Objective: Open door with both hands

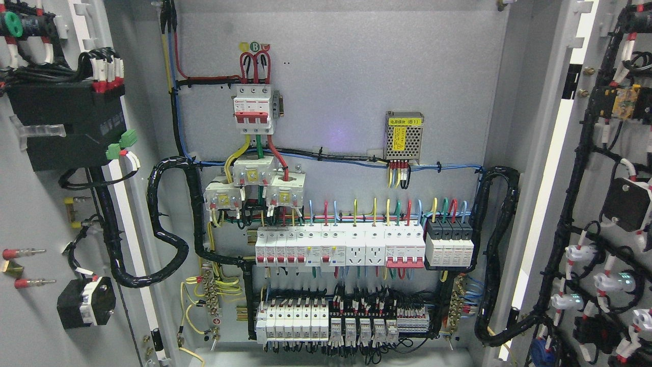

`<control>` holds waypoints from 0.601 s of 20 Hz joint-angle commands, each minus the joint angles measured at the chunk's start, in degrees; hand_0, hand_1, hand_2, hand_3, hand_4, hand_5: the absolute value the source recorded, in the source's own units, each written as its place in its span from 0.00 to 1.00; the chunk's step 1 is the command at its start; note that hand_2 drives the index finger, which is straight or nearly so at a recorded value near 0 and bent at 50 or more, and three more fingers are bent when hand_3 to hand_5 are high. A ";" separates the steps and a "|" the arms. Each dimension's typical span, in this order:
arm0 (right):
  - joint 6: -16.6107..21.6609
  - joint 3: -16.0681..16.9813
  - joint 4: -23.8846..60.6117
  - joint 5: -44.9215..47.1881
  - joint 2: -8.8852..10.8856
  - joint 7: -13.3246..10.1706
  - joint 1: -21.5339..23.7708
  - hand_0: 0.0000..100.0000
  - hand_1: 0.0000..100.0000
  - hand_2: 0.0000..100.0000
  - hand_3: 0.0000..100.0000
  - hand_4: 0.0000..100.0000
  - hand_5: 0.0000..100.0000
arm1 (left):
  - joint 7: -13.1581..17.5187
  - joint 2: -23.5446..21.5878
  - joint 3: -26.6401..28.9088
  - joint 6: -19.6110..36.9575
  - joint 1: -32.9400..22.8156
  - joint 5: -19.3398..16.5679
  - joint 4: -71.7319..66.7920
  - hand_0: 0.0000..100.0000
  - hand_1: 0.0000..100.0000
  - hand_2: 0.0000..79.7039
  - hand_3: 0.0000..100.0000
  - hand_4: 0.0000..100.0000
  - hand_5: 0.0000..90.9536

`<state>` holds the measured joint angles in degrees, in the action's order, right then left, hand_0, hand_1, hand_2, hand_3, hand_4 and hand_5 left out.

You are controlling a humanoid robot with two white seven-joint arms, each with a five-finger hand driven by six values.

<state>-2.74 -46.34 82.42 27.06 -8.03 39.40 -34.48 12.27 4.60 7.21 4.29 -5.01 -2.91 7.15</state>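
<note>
Already both doors swung wide: left door at frame's left edge, right door at right, cabinet interior btwn them exposed. Neither hand in view, so grip state & nearer arm can't be told.

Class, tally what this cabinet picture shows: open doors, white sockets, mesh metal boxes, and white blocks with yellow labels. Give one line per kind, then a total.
open doors: 2
white sockets: 2
mesh metal box: 1
white blocks with yellow labels: 3
Total: 8
</note>
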 commanded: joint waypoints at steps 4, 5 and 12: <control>0.10 6.96 -1.82 -0.25 0.47 -0.20 1.26 0.39 0.00 0.00 0.00 0.00 0.00 | 1.00 -1.96 -8.43 0.37 -10.71 0.27 31.84 0.00 0.00 0.00 0.00 0.00 0.00; 0.28 7.58 -1.74 -0.25 0.73 -0.81 1.61 0.39 0.00 0.00 0.00 0.00 0.00 | 1.18 -2.40 -9.40 0.37 -11.77 0.36 35.09 0.00 0.00 0.00 0.00 0.00 0.00; 3.00 12.50 3.44 -0.43 5.03 -6.35 8.28 0.39 0.00 0.00 0.00 0.00 0.00 | 1.97 -7.58 -16.17 4.92 -19.85 1.24 55.32 0.00 0.00 0.00 0.00 0.00 0.00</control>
<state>-0.85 -40.18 82.31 26.79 -6.62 34.46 -30.34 14.18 1.84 -0.41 6.56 -18.54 -1.60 34.52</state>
